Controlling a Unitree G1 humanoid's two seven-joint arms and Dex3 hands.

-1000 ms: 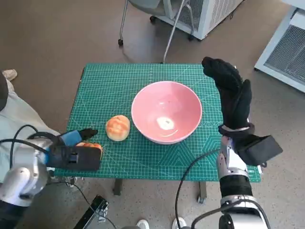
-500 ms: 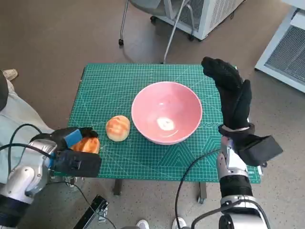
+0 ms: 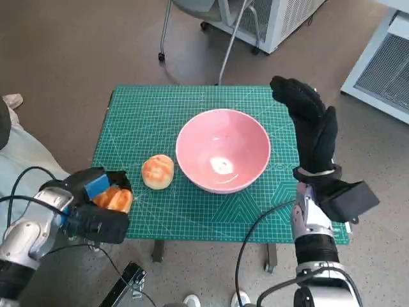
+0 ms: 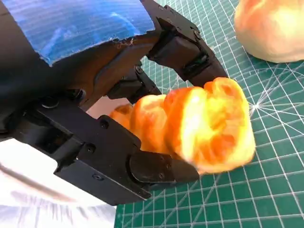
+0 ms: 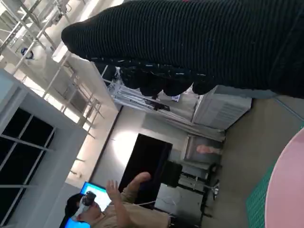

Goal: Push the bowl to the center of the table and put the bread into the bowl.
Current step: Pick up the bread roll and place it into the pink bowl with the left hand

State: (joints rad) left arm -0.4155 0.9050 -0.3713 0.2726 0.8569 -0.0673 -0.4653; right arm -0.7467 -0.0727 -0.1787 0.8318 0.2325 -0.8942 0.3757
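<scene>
A pink bowl (image 3: 223,149) stands near the middle of the green cutting mat (image 3: 160,109); its rim (image 5: 289,190) shows in the right wrist view. My left hand (image 3: 96,204) grips an orange twisted bread (image 3: 115,198) at the mat's near left corner; the left wrist view shows black fingers (image 4: 161,168) clasping that bread (image 4: 199,123). A round bun (image 3: 158,171) lies on the mat just left of the bowl, with the same bun (image 4: 270,26) beyond the held bread. My right hand (image 3: 310,125) stands upright beside the bowl's right side, fingers together, holding nothing.
A chair base with castors (image 3: 192,25) and a white cabinet (image 3: 281,19) stand beyond the table's far edge. Another white unit (image 3: 383,64) is at the far right. A person (image 5: 114,204) with a raised hand appears in the right wrist view.
My left hand has drawn back slightly toward the table's near left corner with the twisted bread in it. The right hand, bowl and bun have not moved.
</scene>
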